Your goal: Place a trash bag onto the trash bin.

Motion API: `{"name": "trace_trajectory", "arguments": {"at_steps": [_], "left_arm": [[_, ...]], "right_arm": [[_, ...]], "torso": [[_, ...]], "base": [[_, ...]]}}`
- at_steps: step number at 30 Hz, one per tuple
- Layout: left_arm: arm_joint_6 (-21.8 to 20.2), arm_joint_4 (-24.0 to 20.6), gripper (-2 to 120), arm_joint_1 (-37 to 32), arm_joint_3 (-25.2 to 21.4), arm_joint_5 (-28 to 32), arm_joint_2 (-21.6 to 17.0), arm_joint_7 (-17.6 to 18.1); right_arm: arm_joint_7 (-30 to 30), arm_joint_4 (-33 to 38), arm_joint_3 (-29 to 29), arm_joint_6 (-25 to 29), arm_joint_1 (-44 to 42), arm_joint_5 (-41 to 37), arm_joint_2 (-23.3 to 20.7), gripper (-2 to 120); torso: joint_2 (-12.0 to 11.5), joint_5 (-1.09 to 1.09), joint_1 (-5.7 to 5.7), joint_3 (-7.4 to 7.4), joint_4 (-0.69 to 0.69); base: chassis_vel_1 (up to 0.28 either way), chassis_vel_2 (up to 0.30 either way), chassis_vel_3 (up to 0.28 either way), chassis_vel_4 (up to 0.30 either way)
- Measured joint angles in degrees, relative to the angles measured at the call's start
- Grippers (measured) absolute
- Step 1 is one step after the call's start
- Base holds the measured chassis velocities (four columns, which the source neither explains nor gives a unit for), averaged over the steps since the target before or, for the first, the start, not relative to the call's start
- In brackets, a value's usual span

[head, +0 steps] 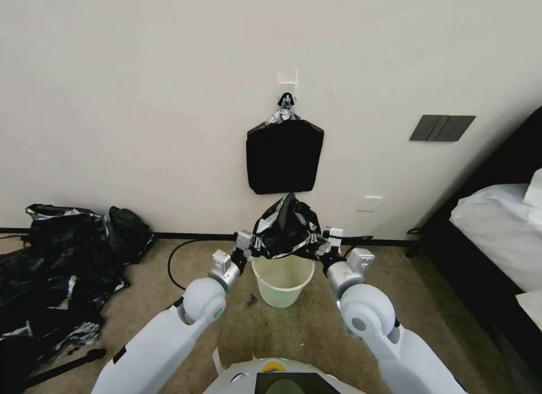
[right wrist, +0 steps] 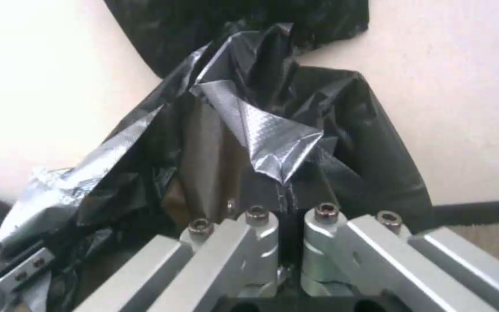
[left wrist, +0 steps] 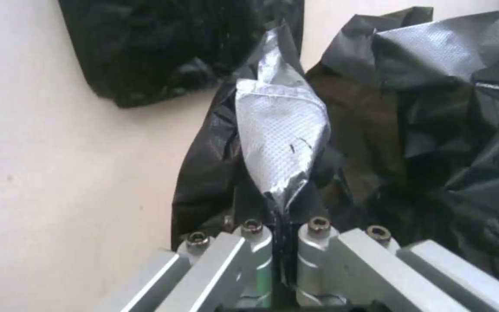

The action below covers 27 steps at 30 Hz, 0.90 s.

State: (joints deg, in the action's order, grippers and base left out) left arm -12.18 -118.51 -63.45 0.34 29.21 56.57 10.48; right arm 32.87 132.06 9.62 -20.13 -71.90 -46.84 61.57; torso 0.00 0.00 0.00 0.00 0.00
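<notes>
The trash bag (head: 286,227), glossy black and wrinkled, hangs stretched between both grippers just above the trash bin (head: 282,281), a cream-white bucket on the carpet. My left gripper (head: 247,244) is shut on the bag's left edge; the left wrist view shows a fold of the bag (left wrist: 284,147) pinched between its fingers (left wrist: 254,242). My right gripper (head: 326,241) is shut on the right edge, and the right wrist view shows the bag (right wrist: 273,138) clamped in the right gripper (right wrist: 287,229). The bag is not yet pulled over the bin's rim.
A flat black bundle (head: 284,156) hangs from a wall hook straight behind the bin. A heap of black plastic sheeting (head: 56,270) lies on the floor at left. A black cable (head: 175,264) loops near the bin. A bed (head: 502,236) stands at right.
</notes>
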Motion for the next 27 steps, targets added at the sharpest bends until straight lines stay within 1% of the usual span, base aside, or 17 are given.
{"name": "trace_trajectory", "arguments": {"at_steps": [3, 4, 5, 6, 9, 11, 13, 16, 18, 20, 22, 25, 27], "left_arm": [[0.30, 0.20, 0, -0.78, -0.19, -0.27, 0.14, 0.02], [0.33, -0.04, 0, -1.57, -0.30, -0.33, 0.12, 0.12], [-0.02, -1.33, 0, -2.00, -0.50, -0.29, -0.01, 0.39], [-0.02, -1.33, 0, -2.00, -0.50, -0.29, -0.01, 0.39], [-1.16, -4.34, 0, -2.24, -1.17, -0.14, -0.74, 1.40], [-1.60, -5.09, 0, -2.31, -1.34, 0.06, -0.96, 1.72], [-2.72, -7.32, 0, -2.96, -1.67, 1.36, -1.40, 2.75], [-3.53, -8.11, 0, -4.06, -1.98, 2.30, -1.20, 3.30], [-3.68, -8.09, 0, -4.59, -2.11, 2.48, -0.80, 3.51], [-3.66, -6.58, 0, -5.77, -2.44, 2.58, 0.53, 3.84], [-3.52, -5.90, 0, -5.97, -2.51, 2.54, 0.84, 3.86], [-2.11, -1.78, 0, -6.15, -2.58, 1.47, 1.67, 3.89], [-1.89, -0.91, 0, -6.09, -2.58, 1.27, 1.89, 3.89]], "right_arm": [[0.00, -0.15, -0.50, 0.33, -0.55, 0.08, 0.28, 0], [0.30, -0.16, -1.73, 0.95, -1.27, 0.20, 1.01, 0], [0.97, 0.80, -2.52, 1.07, -1.38, -0.21, 1.40, 0], [0.97, 0.80, -2.52, 1.07, -1.38, -0.21, 1.40, 0], [3.13, 3.54, -2.86, 0.83, -0.62, -3.35, 1.15, 0], [3.82, 4.17, -2.80, 0.69, -0.45, -4.35, 1.01, 0], [6.03, 6.18, -2.31, 0.18, -0.11, -8.19, 0.75, 0], [7.10, 6.51, -2.23, 0.00, -0.17, -10.26, 0.97, 0], [7.19, 5.97, -2.43, 0.01, -0.25, -10.47, 1.30, 0], [7.20, 3.57, -3.12, 0.12, -0.21, -10.61, 2.74, 0], [7.16, 2.80, -3.32, 0.20, -0.03, -10.63, 3.22, 0], [6.66, -1.01, -4.19, 1.17, 1.44, -11.22, 5.60, 0], [6.49, -1.95, -4.29, 1.41, 1.71, -11.50, 6.15, 0]], "torso": [[0.00, 0.00, 0.00, 0.00, 0.00], [0.00, 0.00, 0.00, 0.00, 0.00], [0.00, 0.01, 0.00, 0.00, 0.00], [0.00, 0.01, 0.00, 0.00, 0.00], [0.00, 0.00, 0.00, 0.00, 0.00], [0.00, 0.00, 0.00, 0.00, 0.00], [0.00, 0.00, 0.00, 0.00, -0.01], [0.00, 0.00, 0.00, 0.00, 0.00], [0.00, 0.00, 0.00, 0.00, 0.00], [0.00, 0.01, 0.00, 0.00, -0.01], [0.00, 0.00, 0.00, 0.00, 0.00], [0.00, -0.01, 0.00, 0.00, 0.00], [-0.01, 0.00, 0.00, 0.00, 0.00]], "base": [[0.000, 0.000, 0.000, 0.000], [0.000, 0.000, 0.000, 0.000], [0.000, 0.000, 0.000, 0.000], [0.000, 0.000, 0.000, 0.000], [0.000, 0.000, 0.000, 0.000], [0.000, 0.000, 0.000, 0.000], [0.000, 0.000, 0.000, 0.000], [0.000, 0.000, 0.000, 0.000], [0.000, 0.000, 0.000, 0.000], [0.000, 0.000, 0.000, 0.000], [0.000, 0.000, 0.000, 0.000], [0.000, 0.000, 0.000, 0.000], [0.000, 0.000, 0.000, 0.000]]}}
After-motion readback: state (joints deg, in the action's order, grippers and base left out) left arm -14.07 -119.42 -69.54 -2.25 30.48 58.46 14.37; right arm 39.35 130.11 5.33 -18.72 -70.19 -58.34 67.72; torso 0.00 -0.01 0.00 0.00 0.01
